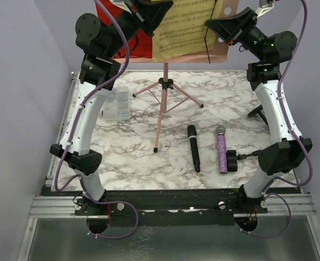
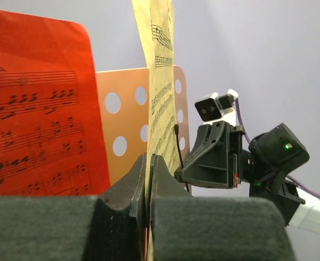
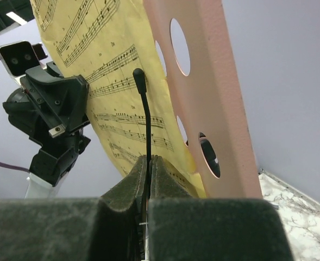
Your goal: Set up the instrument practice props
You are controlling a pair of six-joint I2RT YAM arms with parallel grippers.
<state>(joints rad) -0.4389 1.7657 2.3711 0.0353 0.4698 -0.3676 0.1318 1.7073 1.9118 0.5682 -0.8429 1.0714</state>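
Observation:
The pink perforated music rack (image 1: 222,51) stands on thin tripod legs (image 1: 161,111) at the back of the table. A red sheet (image 1: 135,46) and a yellow sheet (image 1: 184,27) lean on it. My left gripper (image 1: 156,30) is shut on the yellow sheet's edge (image 2: 161,98), next to the red sheet (image 2: 35,119). My right gripper (image 1: 209,24) is shut on the rack's thin black page-holder wire (image 3: 145,119), which lies over the yellow sheet (image 3: 111,70). The black microphone (image 1: 193,148) and the purple glitter microphone (image 1: 222,149) lie flat on the table.
A clear compartment box (image 1: 116,104) lies left of the tripod. One black mic holder (image 1: 232,161) lies beside the purple microphone, by the right arm. Another black piece (image 1: 257,113) shows partly behind the right arm. Purple walls stand close on three sides.

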